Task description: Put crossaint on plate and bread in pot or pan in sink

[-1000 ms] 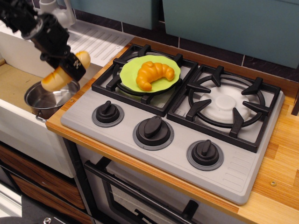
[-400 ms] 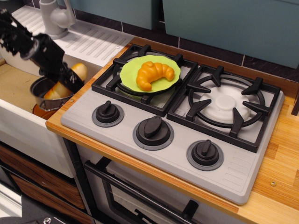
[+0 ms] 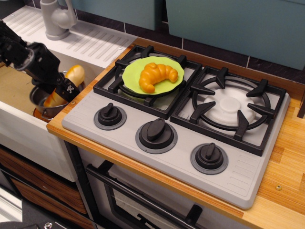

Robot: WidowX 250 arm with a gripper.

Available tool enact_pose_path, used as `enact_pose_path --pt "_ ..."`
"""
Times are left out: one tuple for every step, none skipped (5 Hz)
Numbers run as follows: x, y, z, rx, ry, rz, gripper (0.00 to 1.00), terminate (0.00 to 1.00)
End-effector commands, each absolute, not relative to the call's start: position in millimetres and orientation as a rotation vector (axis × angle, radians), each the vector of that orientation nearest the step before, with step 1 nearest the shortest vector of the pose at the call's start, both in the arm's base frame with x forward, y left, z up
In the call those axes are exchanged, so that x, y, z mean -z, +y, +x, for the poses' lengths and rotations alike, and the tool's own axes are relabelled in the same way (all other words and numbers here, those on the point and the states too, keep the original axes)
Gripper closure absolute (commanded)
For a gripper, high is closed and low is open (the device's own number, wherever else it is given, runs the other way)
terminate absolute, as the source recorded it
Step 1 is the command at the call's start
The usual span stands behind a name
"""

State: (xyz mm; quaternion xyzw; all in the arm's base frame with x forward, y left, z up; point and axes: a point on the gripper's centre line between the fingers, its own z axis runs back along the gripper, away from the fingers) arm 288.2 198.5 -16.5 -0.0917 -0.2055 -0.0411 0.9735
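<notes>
The crossaint lies on the light-green plate, which sits on the left burner of the stove. The bread leans upright with its lower end inside the steel pot, which stands in the sink against its right wall. My gripper reaches in from the left, down at the pot's rim, with its black fingers across the middle of the bread, shut on it. Most of the pot is hidden behind the arm.
A grey faucet and a ribbed white drainboard lie behind the sink. The stove has black grates, a bare right burner and three knobs along its front. The wooden counter edge runs beside the pot.
My gripper came down from above the pot with the bread and lowered its end into the pot. The crossaint and plate have not moved.
</notes>
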Motion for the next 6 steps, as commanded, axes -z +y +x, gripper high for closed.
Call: enact_pose_path --pt "-17.7 183.1 299.0 0.104 -0.461 -0.107 0.0 0.0" --pt "-35.1 182.2 294.7 0.104 -0.418 -0.094 0.0 0.0" --pt "-63.5 185.3 287.6 0.1 -0.363 -0.067 0.0 0.0" --pt "-91.3 186.1 280.1 0.096 -0.308 -0.031 0.0 0.0" --pt "-107.3 184.1 276.4 0.093 -0.27 -0.011 0.0 0.0" --pt "-124.6 180.2 271.2 0.135 -0.235 0.009 0.0 1.0"
